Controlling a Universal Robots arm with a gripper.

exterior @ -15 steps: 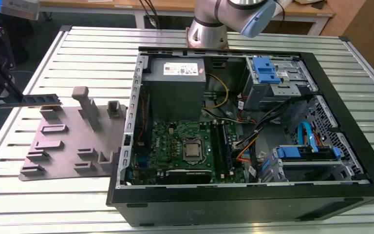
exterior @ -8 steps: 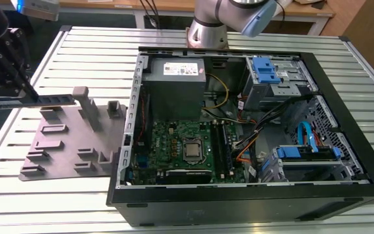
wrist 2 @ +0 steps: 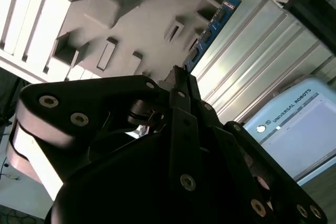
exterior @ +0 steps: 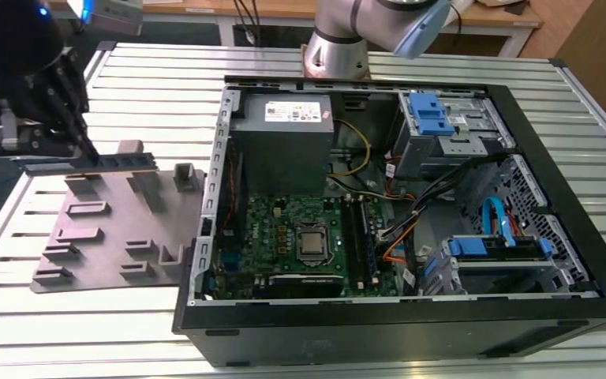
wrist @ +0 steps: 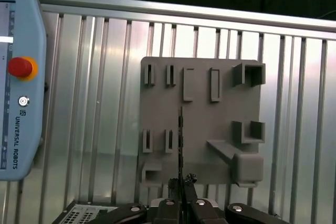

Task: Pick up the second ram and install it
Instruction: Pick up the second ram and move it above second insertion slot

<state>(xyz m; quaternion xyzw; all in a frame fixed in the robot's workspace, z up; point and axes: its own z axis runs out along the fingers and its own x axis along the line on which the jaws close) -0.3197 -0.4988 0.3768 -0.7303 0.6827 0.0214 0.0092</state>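
Note:
My gripper (wrist: pixel 182 182) is shut on the second ram (wrist: pixel 181 140), which shows edge-on as a thin dark line running out from the fingertips. In the second wrist view the ram (wrist 2: pixel 212 27) is a flat bluish-green stick with black chips, sticking out past the gripper (wrist 2: pixel 178 77). It hangs over the grey slotted holder plate (wrist: pixel 210 124); I cannot tell whether it touches the plate. In the exterior view the black gripper (exterior: pixel 56 134) is at the far left, above the plate's (exterior: pixel 103 221) far edge. The green motherboard (exterior: pixel 282 229) with its long black slots (exterior: pixel 358 237) lies in the open computer case.
The open black computer case (exterior: pixel 387 324) takes up the exterior view's right, with a grey power supply (exterior: pixel 282 134), blue drive brackets (exterior: pixel 429 114) and loose cables. A teach pendant (wrist: pixel 16 87) lies on the ribbed metal table (wrist: pixel 105 103) beside the plate.

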